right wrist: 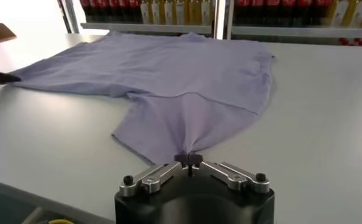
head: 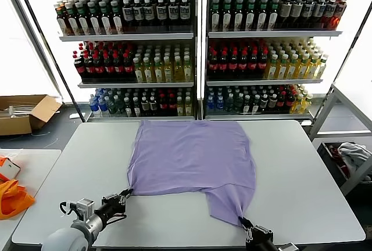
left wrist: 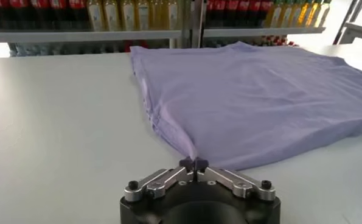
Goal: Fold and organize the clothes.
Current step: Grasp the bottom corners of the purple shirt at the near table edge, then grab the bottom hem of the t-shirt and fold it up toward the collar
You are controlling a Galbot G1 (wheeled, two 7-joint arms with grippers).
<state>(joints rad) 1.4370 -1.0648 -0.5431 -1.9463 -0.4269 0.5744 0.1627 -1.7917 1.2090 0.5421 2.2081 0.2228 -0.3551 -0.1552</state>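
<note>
Lavender T-shirt (head: 192, 158) lies spread on my grey table (head: 302, 187), plain side up, its far edge toward the bottle shelves (head: 197, 47). From the head I see my left gripper (head: 124, 195) at the shirt's near left corner and my right gripper (head: 246, 223) at the tip of the flap that trails toward the near right edge. That view is too far off to show the fingers clearly. The left wrist view settles it: the fingertips (left wrist: 187, 163) are pinched together on a point of fabric. The right wrist view shows the same, jaws closed on the gathered tip of cloth, and also the left gripper's dark tip far off at the shirt's other corner. The head also shows an orange cloth (head: 11, 196) on the side table and a cardboard box (head: 26, 113) on the floor.
</note>
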